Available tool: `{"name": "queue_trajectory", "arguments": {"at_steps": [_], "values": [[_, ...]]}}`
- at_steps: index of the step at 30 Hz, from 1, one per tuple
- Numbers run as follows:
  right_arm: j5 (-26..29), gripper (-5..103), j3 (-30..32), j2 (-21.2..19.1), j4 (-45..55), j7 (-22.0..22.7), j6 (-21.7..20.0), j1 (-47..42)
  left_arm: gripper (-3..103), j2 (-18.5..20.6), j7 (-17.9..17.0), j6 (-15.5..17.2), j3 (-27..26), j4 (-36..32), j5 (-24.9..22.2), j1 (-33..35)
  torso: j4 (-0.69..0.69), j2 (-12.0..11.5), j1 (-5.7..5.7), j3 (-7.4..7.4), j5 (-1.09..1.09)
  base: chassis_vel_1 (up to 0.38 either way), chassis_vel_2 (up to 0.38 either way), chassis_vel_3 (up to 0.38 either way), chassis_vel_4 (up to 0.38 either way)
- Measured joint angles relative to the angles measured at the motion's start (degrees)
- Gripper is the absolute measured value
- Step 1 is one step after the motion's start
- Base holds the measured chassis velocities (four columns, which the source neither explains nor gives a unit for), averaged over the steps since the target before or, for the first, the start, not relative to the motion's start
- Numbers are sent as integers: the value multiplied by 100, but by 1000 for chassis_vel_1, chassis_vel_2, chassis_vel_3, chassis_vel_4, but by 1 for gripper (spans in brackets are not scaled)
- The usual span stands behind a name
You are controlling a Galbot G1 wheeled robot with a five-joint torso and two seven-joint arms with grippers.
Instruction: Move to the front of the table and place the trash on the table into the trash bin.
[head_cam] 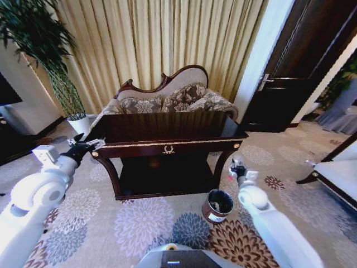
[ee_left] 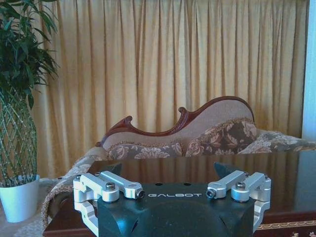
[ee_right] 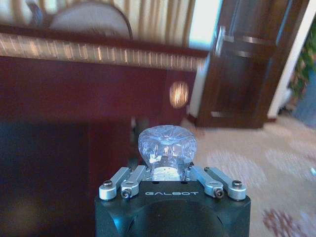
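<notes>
Carrying step: our right end effector point(ee_right: 168, 183) is clamped on the clear bottle point(ee_right: 167, 148) beside the counter point(head_cam: 167, 146), just beyond the trash bin point(head_cam: 217, 205), to its right. Left end effector point(ee_left: 173, 190) sits spread wide. Next we'd line up over the bin's mouth.

We read "GALBOT" in pale letters on the black body of the left gripper point(ee_left: 173, 183) and again on the right gripper point(ee_right: 168, 174) (the bin's point(head_cam: 217, 206) label is illegible).

Bottle point(ee_right: 167, 148) body hidden behind right end effector point(ee_right: 168, 174); table point(ee_right: 74, 84) blurred; bin point(head_cam: 217, 206) contents indiscernible.
</notes>
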Motion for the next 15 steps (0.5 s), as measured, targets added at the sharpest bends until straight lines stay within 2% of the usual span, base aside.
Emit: {"name": "queue_trajectory", "arguments": {"at_steps": [2, 3, 9, 10, 13, 15], "values": [[-253, 25, -132, 282, -691, -15, 261, 229, 100, 2, 0, -7, -15, -20, 0, 43, 0, 0, 1, 0, 0, 0, 0, 0, 0], [-253, 25, -132, 282, -691, -15, 261, 229, 100, 2, 0, -7, -15, -20, 0, 43, 0, 0, 1, 0, 0, 0, 0, 0, 0], [-548, 25, -339, 944, -1974, 6, 956, 682, 100, 0, -1, -53, -41, -19, 5, 86, 0, 0, 1, 0, -1, 0, 0, 0, 0], [-548, 25, -339, 944, -1974, 6, 956, 682, 100, 0, -1, -53, -41, -19, 5, 86, 0, 0, 1, 0, -1, 0, 0, 0, 0], [-609, 25, -515, 1197, -2649, 170, 1489, 897, 100, -48, -4, -65, -120, -55, -9, 130, 0, 0, 1, 1, -2, 0, 0, 0, 0], [-609, 25, -558, 1288, -2878, 262, 1640, 972, 100, -60, -2, -70, -142, -63, -16, 147, 0, 0, 1, 1, 0, 0, 0, 0, 0]]}}
